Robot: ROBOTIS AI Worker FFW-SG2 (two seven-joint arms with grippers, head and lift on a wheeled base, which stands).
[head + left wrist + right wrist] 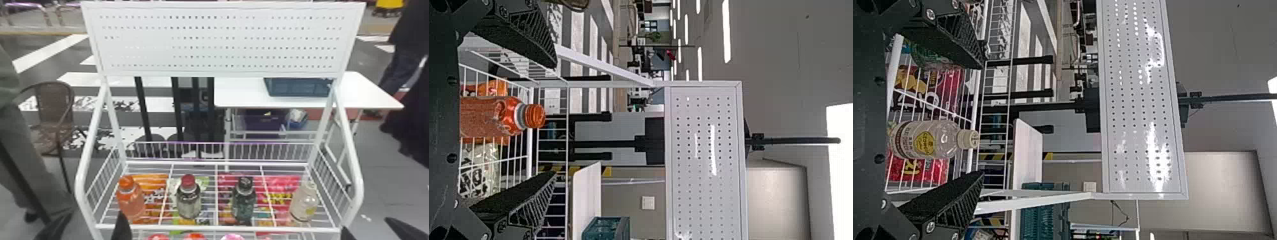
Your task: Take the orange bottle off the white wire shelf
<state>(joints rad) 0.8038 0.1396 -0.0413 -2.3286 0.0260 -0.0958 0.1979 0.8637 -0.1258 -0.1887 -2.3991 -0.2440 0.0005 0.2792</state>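
White wire shelf (271, 229) stands before you. Your left gripper (94, 213) is at its near left corner, your right gripper (365, 223) at its near right; both have their fingers spread, holding nothing. Your orange bottle (131, 202) stands upright on the shelf's left end.

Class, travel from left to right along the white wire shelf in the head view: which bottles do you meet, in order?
Orange bottle → red-capped bottle → black-capped bottle → clear bottle with a pale cap.
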